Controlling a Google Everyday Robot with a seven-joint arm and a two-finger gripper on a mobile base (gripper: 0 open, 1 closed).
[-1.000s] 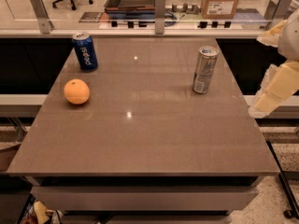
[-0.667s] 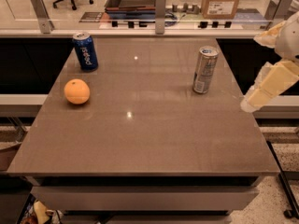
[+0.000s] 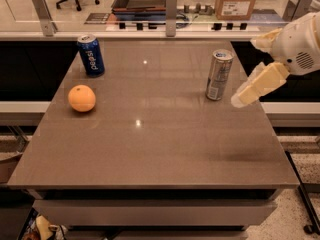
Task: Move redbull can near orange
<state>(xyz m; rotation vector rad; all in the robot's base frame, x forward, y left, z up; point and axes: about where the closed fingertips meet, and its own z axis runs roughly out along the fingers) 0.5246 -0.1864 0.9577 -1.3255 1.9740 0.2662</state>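
Observation:
The redbull can [image 3: 219,74], slim and silver-grey with a shiny top, stands upright on the right side of the brown table [image 3: 150,144]. The orange [image 3: 82,98] lies on the left side of the table, far from the can. My gripper [image 3: 239,100] reaches in from the right edge, cream-coloured, its tip just to the right of the redbull can and slightly lower in the picture, not touching it. It holds nothing.
A dark blue Pepsi can [image 3: 91,54] stands at the table's back left, behind the orange. A rail with metal posts [image 3: 171,6] runs along the far edge. A cardboard box [image 3: 238,0] and a tray sit beyond it.
My gripper has moved left from the table's right edge toward the redbull can. The cans and the orange have not moved.

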